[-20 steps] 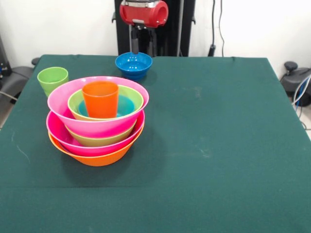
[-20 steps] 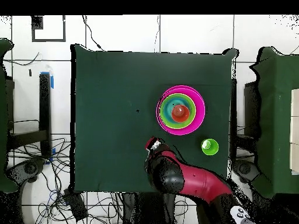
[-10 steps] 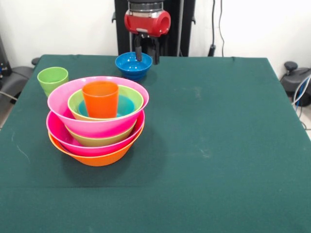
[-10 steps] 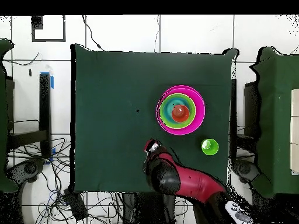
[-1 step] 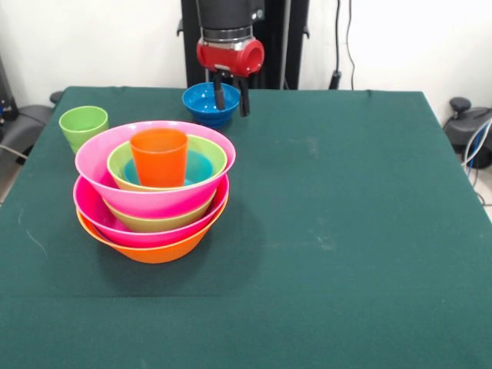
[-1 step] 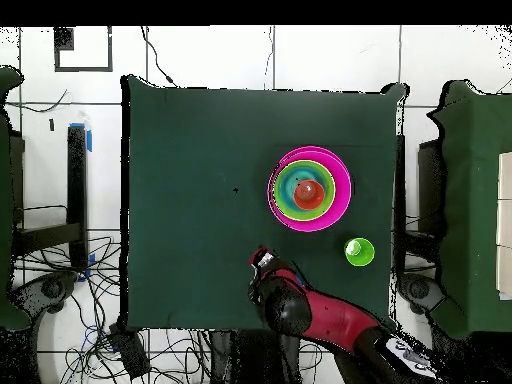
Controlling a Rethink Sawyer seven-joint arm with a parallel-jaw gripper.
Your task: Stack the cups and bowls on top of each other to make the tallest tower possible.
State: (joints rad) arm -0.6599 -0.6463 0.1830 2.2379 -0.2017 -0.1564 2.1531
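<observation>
Presently the gripper (image 5: 231,98) hangs spread in front of the small dark blue bowl (image 5: 207,102) at the table's edge; next it must pinch the bowl's rim and carry it to the tower (image 5: 154,192).

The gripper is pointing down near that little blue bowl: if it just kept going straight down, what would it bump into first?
Probably the table. The gripper is open, both fingers in front of the bowl, so the table looks likeliest, though depth is hard to judge.
</observation>
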